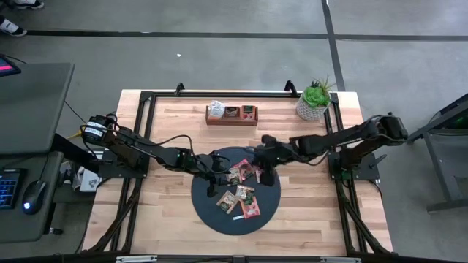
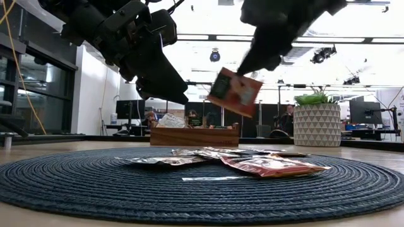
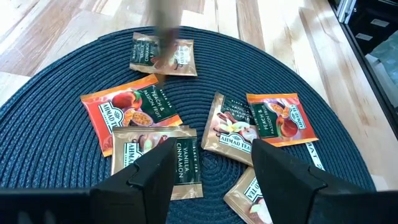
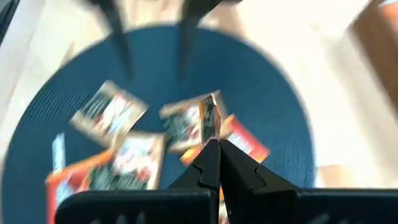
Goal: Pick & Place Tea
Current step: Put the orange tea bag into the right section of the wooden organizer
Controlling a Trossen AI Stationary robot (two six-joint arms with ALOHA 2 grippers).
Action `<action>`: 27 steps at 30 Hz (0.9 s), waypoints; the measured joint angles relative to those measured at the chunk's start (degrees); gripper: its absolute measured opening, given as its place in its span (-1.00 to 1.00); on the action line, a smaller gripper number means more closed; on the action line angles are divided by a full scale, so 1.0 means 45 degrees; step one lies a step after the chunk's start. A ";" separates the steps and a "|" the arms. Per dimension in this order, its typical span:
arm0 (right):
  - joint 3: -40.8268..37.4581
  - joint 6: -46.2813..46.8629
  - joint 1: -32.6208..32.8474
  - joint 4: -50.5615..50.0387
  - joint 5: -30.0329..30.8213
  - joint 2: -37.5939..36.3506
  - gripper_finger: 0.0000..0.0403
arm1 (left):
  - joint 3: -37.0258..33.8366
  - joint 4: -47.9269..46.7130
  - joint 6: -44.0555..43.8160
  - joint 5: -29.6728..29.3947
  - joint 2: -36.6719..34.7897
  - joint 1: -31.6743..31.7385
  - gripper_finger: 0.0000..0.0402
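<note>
Wooden table (image 1: 168, 219), dark round mat (image 2: 76, 183) strewn with tea sachets (image 3: 152, 158). Right gripper (image 2: 243, 68) raised above mat, pinching one sachet (image 2: 235, 92). Left gripper (image 3: 211, 177) spread over mat.

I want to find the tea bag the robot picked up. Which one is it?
Look at the dark round woven mat in the middle of the wooden table. Above it, the right gripper is shut on one orange-red square tea sachet. It is the only sachet in the air, tilted; all the others lie flat on the mat or sit in the wooden box.
</note>
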 joint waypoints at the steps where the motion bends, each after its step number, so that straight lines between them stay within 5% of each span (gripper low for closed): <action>1: 0.0000 0.0075 -0.0155 0.0264 0.0120 0.0000 -1.00 | 0.0000 -0.0005 0.0000 0.0005 0.0000 0.0000 0.03; 9: -0.0118 -0.0062 -0.1891 0.2184 0.1036 0.0000 -1.00 | 0.0000 -0.0005 0.0000 0.0088 0.0000 0.0000 0.03; 21: -0.4040 0.1044 -0.5313 1.0782 0.0120 -0.0010 -1.00 | 0.0000 -0.0097 0.0140 0.0311 0.0000 -0.0004 0.03; 27: -0.4676 0.1350 -0.6961 1.2111 -0.0281 0.0042 -1.00 | 0.0000 -0.0083 0.0238 0.0068 0.0000 0.0000 0.03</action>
